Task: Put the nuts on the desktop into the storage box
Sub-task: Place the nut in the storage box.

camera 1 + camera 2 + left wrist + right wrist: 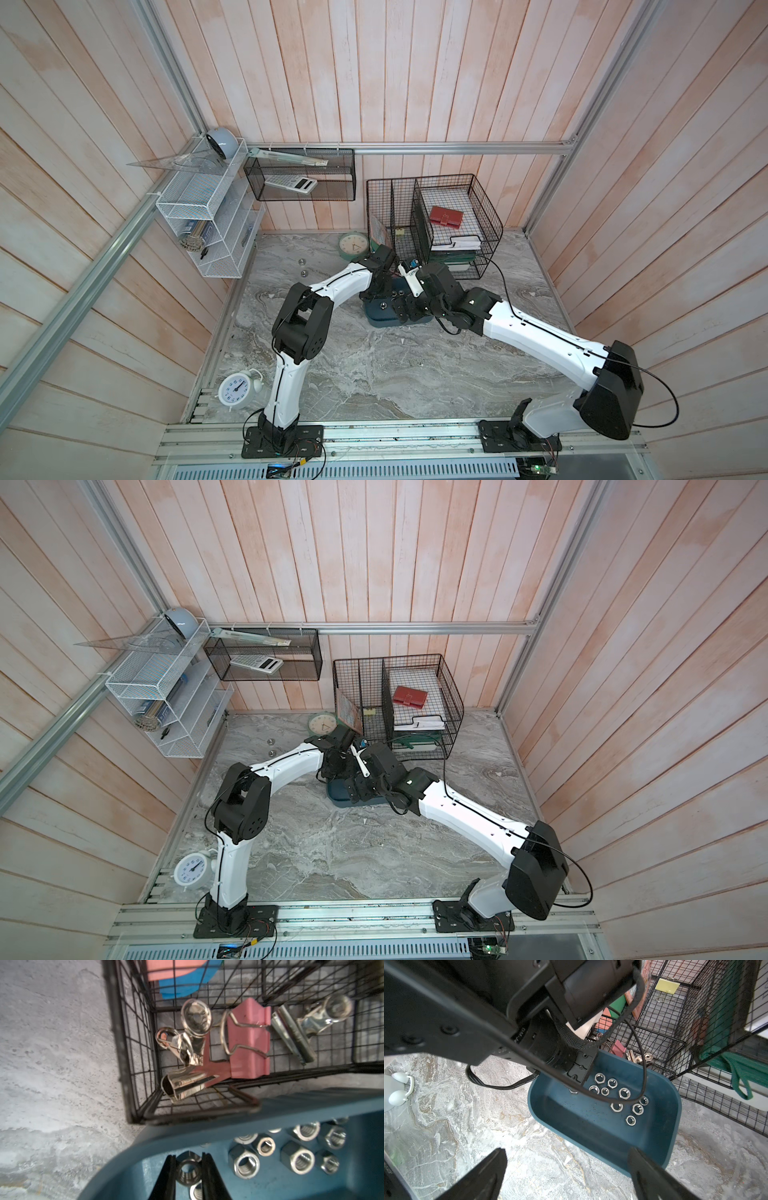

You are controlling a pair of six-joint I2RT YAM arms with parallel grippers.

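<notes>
At the far left, two loose nuts (301,261) lie close together on the desktop (374,374) near its back edge, well apart from the storage box (380,321). Both top views show them. They are the only ones I can find outside the box. The arms cover the middle of the surface, though, so one may be hidden underneath.

Moving right, the left gripper (188,1160) sits just inside a rounded corner of the box. Its fingers are drawn narrow and pinch a held nut (187,1169) by its sides, with the threaded hole facing my wrist camera. I judge this one is ready to be let go.

In the right wrist view, about ten delivered nuts (624,1093) lie flat on the box floor. They are scattered over the half nearer the wire organiser (436,224), and the other half is bare. By my count most of the job is done: the one in hand, then the pair on the left.

The nuts are bright silver hexagons with clean threaded bores. They are small beside the fingers and look slippery.

Further right, the right gripper (566,1151) hovers over the box's near rim with its fingers spread wide and nothing between them.
</notes>
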